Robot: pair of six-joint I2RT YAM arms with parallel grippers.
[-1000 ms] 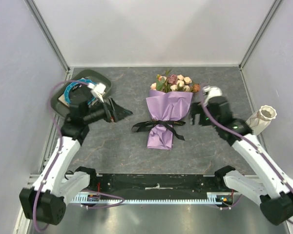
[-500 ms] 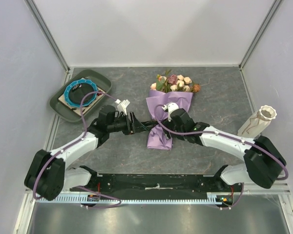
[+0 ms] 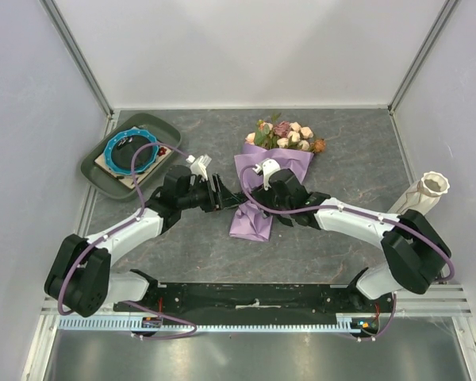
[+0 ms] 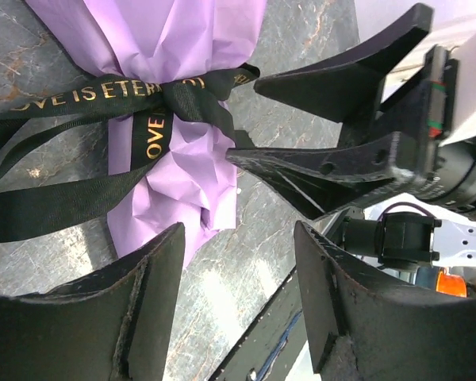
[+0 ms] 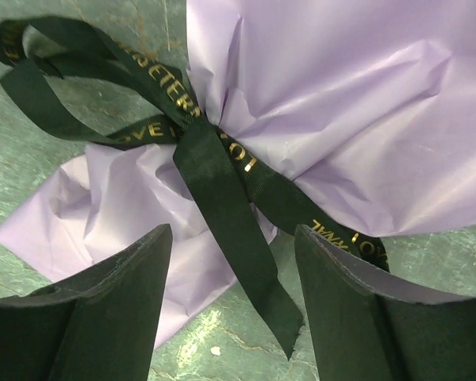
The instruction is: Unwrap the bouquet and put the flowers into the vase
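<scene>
Nearest the arm bases, the left tool (image 4: 239,230) reaches in from the left and the right tool (image 5: 234,230) from the right. The 2 meet at the tied waist of the bouquet (image 3: 247,171), which lies flat in the middle of the grey marbled worktop (image 3: 349,151).

Both tools are open, each with its 2 fingers spread, a clear gap between them and nothing clamped. In the left wrist view the crumpled lilac tail of the paper cone (image 4: 182,198) lies just beyond the left tool's fingers (image 4: 103,317). The right tool's 2 pointed black fingers (image 4: 333,159) stand apart beside the knot. The lower tip is close to the knot, but I cannot tell whether it touches.

In the right wrist view the black ribbon (image 5: 222,182) with gold lettering is knotted round the paper. Its loops lie to the upper left, and 1 loose tail runs down into the gap between the right tool's fingers, unpinched.

Level with the tools at the right edge, well apart from the bouquet, the cream-white vase (image 3: 424,193) sits upright near the right wall, its scalloped rim uppermost.

Farther back the cone widens, and the flowers (image 3: 289,136), pink, mauve and cream roses with green leaves, stick out of its mouth toward the back wall. At far left sits a dark green tray (image 3: 95,171) holding a blue-rimmed ring (image 3: 131,151).
</scene>
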